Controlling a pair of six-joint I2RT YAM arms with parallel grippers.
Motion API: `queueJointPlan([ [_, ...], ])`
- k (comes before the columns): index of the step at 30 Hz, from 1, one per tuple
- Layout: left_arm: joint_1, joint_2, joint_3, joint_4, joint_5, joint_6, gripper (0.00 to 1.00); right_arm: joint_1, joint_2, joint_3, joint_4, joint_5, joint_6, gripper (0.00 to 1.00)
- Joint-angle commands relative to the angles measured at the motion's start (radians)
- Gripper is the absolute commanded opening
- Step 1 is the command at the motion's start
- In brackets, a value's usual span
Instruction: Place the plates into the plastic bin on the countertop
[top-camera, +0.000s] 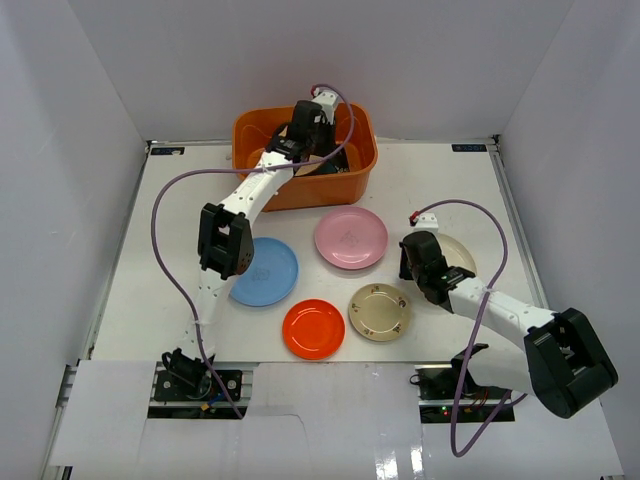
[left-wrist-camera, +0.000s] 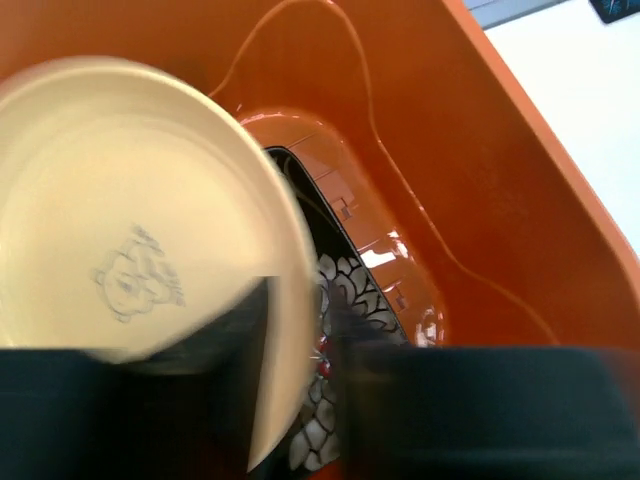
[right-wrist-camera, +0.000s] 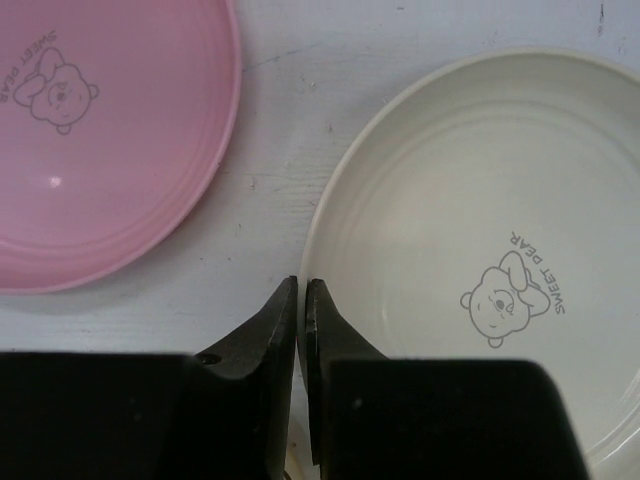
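Note:
The orange plastic bin (top-camera: 300, 190) stands at the back of the white countertop (top-camera: 160, 250). My left gripper (top-camera: 305, 125) is inside the bin (left-wrist-camera: 480, 180), jaws a little apart. A blurred tan-yellow plate (left-wrist-camera: 120, 200) stands on edge between them, with a gap to the right finger (left-wrist-camera: 370, 350). A black flowered plate (left-wrist-camera: 335, 290) lies beneath. My right gripper (right-wrist-camera: 302, 292) is shut on the rim of the cream plate (right-wrist-camera: 480, 250), at the right of the table (top-camera: 460, 255). Pink (top-camera: 350, 237), blue (top-camera: 265, 272), red (top-camera: 313, 328) and beige patterned (top-camera: 380, 311) plates lie flat.
White panels wall the countertop on three sides. The pink plate (right-wrist-camera: 100, 130) lies close left of my right gripper. The left arm stretches from the near edge over the blue plate to the bin. Purple cables loop from both arms.

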Motion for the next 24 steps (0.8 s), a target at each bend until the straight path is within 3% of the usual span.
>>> queueJointPlan([
  [1,-0.001,-0.091,-0.024,0.046,0.042,-0.020,0.47,-0.003,-0.020,0.054,0.033,-0.011,-0.002,0.08],
  [2,-0.001,-0.100,-0.026,0.048,0.042,-0.022,0.64,-0.003,-0.019,0.063,0.037,-0.009,-0.003,0.08],
  [5,0.000,-0.146,-0.020,0.055,0.030,-0.025,0.82,-0.003,-0.011,0.109,0.033,-0.006,-0.006,0.08],
  [15,0.000,-0.416,-0.111,0.054,-0.025,-0.083,0.89,0.005,-0.022,0.296,0.034,0.006,-0.070,0.08],
  [18,0.000,-0.577,-0.251,0.043,-0.048,-0.154,0.89,0.010,0.039,0.425,0.015,-0.005,-0.134,0.08],
  [21,0.002,-0.781,-0.504,0.039,-0.123,-0.204,0.89,0.014,0.148,0.639,-0.016,0.003,-0.199,0.08],
  [22,0.005,-0.837,-0.670,0.040,-0.174,-0.215,0.89,0.016,0.173,0.678,-0.016,-0.003,-0.220,0.08],
  [24,0.011,-1.017,-0.842,0.049,-0.228,-0.235,0.90,0.020,0.237,0.744,-0.001,-0.067,-0.303,0.08],
])
